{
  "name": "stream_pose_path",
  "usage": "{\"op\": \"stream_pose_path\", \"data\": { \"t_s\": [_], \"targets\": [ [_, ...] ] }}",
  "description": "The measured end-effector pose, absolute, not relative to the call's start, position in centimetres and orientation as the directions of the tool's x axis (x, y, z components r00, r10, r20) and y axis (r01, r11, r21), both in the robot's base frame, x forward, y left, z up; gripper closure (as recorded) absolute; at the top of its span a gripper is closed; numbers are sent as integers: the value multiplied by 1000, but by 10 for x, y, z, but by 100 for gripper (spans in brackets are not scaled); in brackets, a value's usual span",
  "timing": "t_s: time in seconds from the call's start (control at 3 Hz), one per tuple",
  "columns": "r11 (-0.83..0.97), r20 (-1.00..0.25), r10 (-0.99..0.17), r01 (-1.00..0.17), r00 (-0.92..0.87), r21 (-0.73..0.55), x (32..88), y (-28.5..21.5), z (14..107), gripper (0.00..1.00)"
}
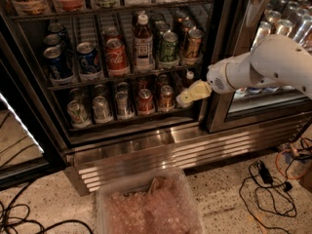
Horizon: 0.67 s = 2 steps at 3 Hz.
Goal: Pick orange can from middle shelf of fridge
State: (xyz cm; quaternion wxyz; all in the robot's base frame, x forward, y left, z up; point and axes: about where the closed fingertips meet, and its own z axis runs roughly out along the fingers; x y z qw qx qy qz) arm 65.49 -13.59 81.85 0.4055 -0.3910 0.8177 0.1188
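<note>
Up above the gripper [185,98], orange can [193,44]

Small bottle [189,76] half behind the pincer [185,98], lower rack's [127,120] right end

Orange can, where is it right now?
The orange can stands at the right end of the middle shelf, beside the green can; the gripper hovers below it.
</note>
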Motion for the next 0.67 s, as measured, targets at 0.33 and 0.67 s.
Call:
{"op": "stream_pose_path", "data": {
  "t_s": [0.33,0.67],
  "targets": [
    [681,-800,-492,-724,-343,-108,675,-121,807,0],
    [672,-842,-460,-731,-281,-123,695,-106,800,0]
  ]
}}
